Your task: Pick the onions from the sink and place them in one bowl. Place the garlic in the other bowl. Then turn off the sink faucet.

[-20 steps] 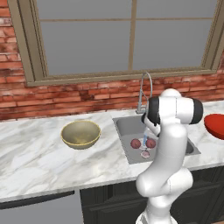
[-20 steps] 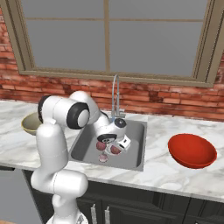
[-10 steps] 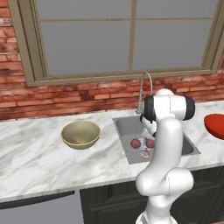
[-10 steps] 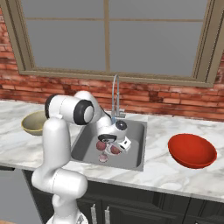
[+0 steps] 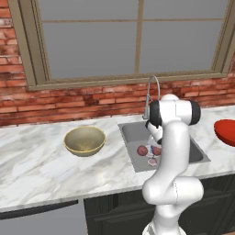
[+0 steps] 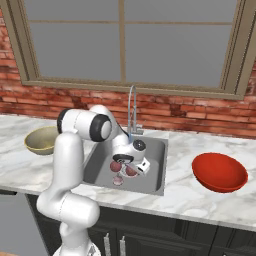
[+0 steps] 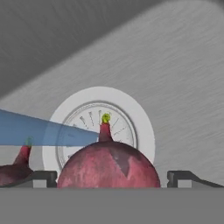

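Two reddish-purple onions (image 6: pixel 116 166) (image 6: pixel 131 171) and a small pale garlic (image 6: pixel 118 180) lie in the grey sink (image 6: pixel 97 167). My gripper (image 6: pixel 125 164) hangs low in the basin over them, open. In the hand view one onion (image 7: pixel 108 164) sits between the two fingertips (image 7: pixel 41 177), over the white drain (image 7: pixel 131 116), and the other onion (image 7: pixel 11 171) is at the left edge. A blue stream of water (image 7: pixel 39 133) runs from the faucet (image 6: pixel 132 107). The yellowish-tan bowl (image 5: pixel 85 140) stands left of the sink. The red bowl (image 6: pixel 219 171) stands to its right.
A brick wall and a window run behind the marble counter (image 5: pixel 36 170). The faucet (image 5: pixel 153 92) rises at the sink's back edge, close to my arm. In the left base view my arm covers part of the basin (image 5: pixel 131 133), with the onions (image 5: pixel 142 150) beside it.
The arm's upper joints have shifted slightly toward the sink. The hand stays low over the onions with the jaws still open.
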### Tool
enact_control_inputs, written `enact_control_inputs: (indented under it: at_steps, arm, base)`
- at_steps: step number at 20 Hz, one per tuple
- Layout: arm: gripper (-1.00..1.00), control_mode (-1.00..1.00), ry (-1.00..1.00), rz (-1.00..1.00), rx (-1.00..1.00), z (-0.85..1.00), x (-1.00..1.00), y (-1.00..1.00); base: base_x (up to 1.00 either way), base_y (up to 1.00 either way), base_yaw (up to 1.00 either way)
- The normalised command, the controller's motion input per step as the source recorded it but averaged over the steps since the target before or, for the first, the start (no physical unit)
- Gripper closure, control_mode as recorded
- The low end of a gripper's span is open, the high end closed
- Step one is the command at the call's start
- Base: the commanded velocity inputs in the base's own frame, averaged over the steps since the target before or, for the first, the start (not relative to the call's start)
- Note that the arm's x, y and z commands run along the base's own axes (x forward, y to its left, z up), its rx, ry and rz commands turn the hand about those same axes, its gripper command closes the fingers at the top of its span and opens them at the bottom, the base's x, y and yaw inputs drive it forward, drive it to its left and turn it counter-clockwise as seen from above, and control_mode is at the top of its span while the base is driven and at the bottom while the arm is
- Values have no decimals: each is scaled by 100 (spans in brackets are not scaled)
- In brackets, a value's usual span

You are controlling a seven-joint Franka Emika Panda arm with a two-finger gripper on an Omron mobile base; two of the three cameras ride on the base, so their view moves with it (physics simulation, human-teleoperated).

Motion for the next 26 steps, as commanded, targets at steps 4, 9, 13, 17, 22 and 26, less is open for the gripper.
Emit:
enact_control_inputs:
  at_steps: [4, 9, 13, 17, 22, 26]
  arm:
    - [-100, -100, 0, 0, 0, -14, 0, 0]
    - [-100, -100, 1, 0, 0, -11, 0, 0]
    - [-100, -100, 0, 0, 0, -19, 0, 0]
    - [100, -100, 1, 0, 0, -37, 0, 0]
    - [100, -100, 0, 0, 0, -29, 0, 0]
    - [100, -100, -2, 0, 0, -5, 0, 0]
  base:
    - [0, 0, 0]
    - [0, 0, 0]
    - [0, 0, 0]
    - [0, 0, 0]
    - [0, 0, 0]
    - [0, 0, 0]
